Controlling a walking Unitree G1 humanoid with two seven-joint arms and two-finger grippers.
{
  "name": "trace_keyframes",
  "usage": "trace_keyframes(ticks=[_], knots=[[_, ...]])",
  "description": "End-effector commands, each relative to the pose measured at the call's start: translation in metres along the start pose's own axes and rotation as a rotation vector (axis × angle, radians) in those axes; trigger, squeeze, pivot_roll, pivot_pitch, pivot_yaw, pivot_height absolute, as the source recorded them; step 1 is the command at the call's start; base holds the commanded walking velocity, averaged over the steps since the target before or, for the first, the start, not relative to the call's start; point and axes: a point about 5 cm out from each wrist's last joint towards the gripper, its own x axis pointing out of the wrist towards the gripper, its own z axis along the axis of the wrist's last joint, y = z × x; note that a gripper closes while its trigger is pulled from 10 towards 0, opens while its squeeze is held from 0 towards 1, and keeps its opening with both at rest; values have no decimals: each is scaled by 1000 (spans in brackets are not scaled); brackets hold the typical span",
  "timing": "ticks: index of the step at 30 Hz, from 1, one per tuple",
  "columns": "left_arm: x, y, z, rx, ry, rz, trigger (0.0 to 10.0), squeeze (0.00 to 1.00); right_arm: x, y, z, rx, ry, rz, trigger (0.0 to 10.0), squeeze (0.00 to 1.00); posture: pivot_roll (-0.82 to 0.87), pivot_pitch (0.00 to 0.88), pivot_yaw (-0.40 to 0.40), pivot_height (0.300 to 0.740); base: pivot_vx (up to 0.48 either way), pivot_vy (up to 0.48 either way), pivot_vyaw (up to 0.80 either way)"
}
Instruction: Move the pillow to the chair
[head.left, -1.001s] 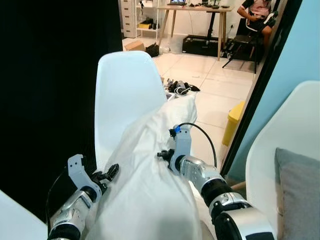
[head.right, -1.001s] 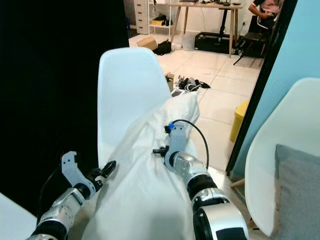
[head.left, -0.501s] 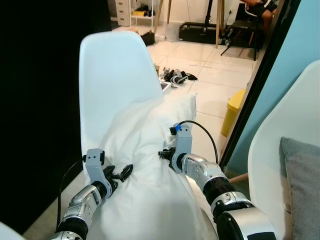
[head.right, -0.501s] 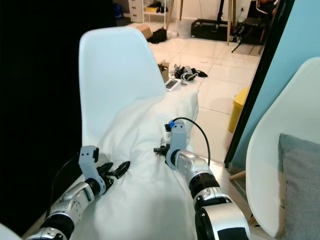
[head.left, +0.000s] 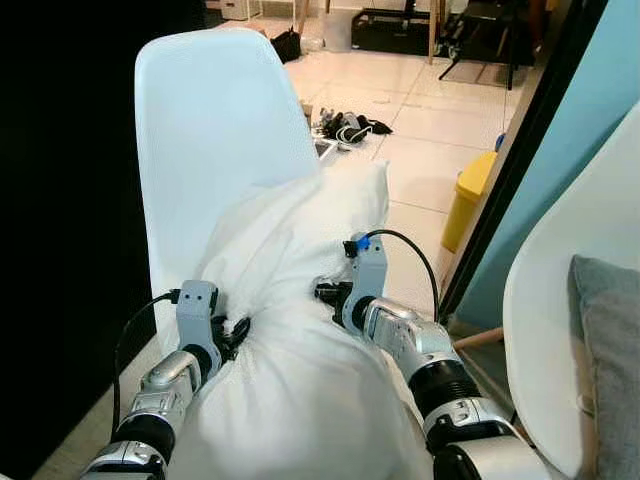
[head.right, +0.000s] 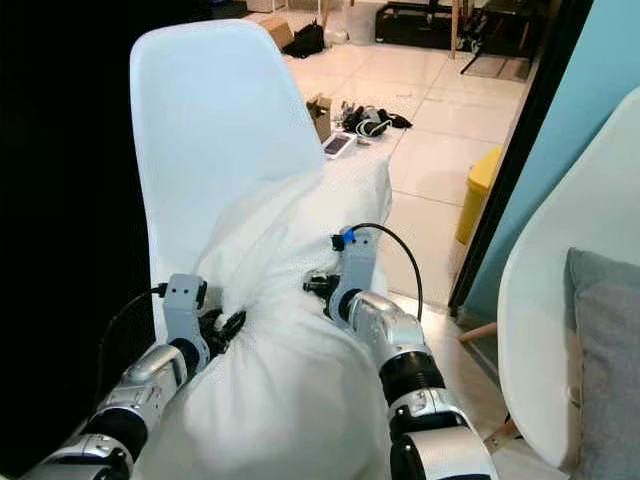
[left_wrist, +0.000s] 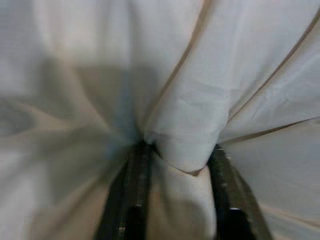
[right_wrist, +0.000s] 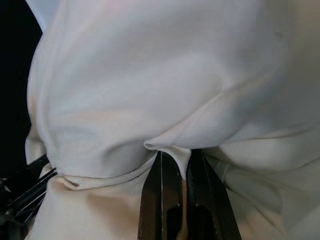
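pillow (head.left: 300, 330), white and creased, pinched by left gripper (head.left: 236, 333) and right gripper (head.left: 325, 292).

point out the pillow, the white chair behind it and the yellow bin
pillow (head.left: 290, 250), left eye view, on its upper creased face.
white chair (head.left: 215, 110), left eye view, on the middle of the backrest.
yellow bin (head.left: 462, 195), left eye view, on its side wall, by the dark door frame.

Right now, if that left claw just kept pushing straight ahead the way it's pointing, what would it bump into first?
The left gripper is already pinching a fold of the white pillow, so it would only sink deeper into that. The white chair back seems next, though depth is unclear.
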Motion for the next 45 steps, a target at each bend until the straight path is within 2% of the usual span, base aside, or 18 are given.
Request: trace_keyframes(ticks=[1,3,10,13,14,15,16,17,19,22,23,25,26,28,33,35,38,45], knots=[[-8,8,-25,-89,111,70,0,0,0,8,-3,19,10,36,10000,0,-125,228,11,481,0,0,0],[-5,8,-19,-174,75,80,0,0,-1,9,-2,15,7,44,10000,0,-122,220,11,481,0,0,0],[1,14,3,-169,13,110,0,0,-2,14,0,10,20,84,10000,0,-119,204,19,481,0,0,0],[11,23,74,-74,-208,119,0,0,-1,15,3,10,15,79,10000,0,-105,184,28,481,0,0,0],[11,23,74,-74,-208,119,0,0,-1,15,3,10,15,79,10000,0,-105,184,28,481,0,0,0],[12,18,134,155,-367,94,0,0,1,17,4,28,2,80,10000,0,-91,171,35,481,0,0,0],[11,14,151,245,-411,89,0,0,1,18,4,35,-2,83,10000,0,-91,171,35,481,0,0,0],[11,14,151,245,-411,89,0,0,1,18,4,35,-2,83,10000,0,-91,171,35,481,0,0,0],[5,3,199,481,-535,86,0,0,3,27,4,51,-13,116,10000,0,-77,160,42,481,0,0,0],[2,-2,214,551,-575,86,0,0,3,31,3,58,-19,131,10000,0,-77,160,42,481,0,0,0],[-2,-7,229,639,-617,84,0,0,3,35,4,68,-43,164,10000,1000,-69,153,43,481,0,0,0],[-9,-17,248,802,-677,76,0,0,4,38,2,71,-44,173,10000,1000,-63,146,50,481,0,0,0],[-9,-17,248,802,-677,76,0,0,4,38,2,71,-44,173,10000,1000,-63,146,50,481,0,0,0],[-11,-25,254,936,-697,62,0,0,4,33,0,78,-37,154,10000,1000,-61,141,50,481,0,0,0],[-12,-29,254,1033,-707,51,0,0,3,25,0,84,-36,128,10000,1000,-66,135,50,481,0,0,0],[-13,-41,251,1226,-732,13,0,0,-3,1,-5,101,-15,20,10000,1000,-68,131,51,481,0,0,0],[-14,-46,251,1280,-749,0,0,0,-5,-9,-8,93,-2,-36,10000,1000,-75,124,50,481,0,0,0],[-27,-75,263,1474,-960,-6,0,0,-21,-59,-4,66,-40,-345,10000,1000,-85,109,49,481,0,0,0]])
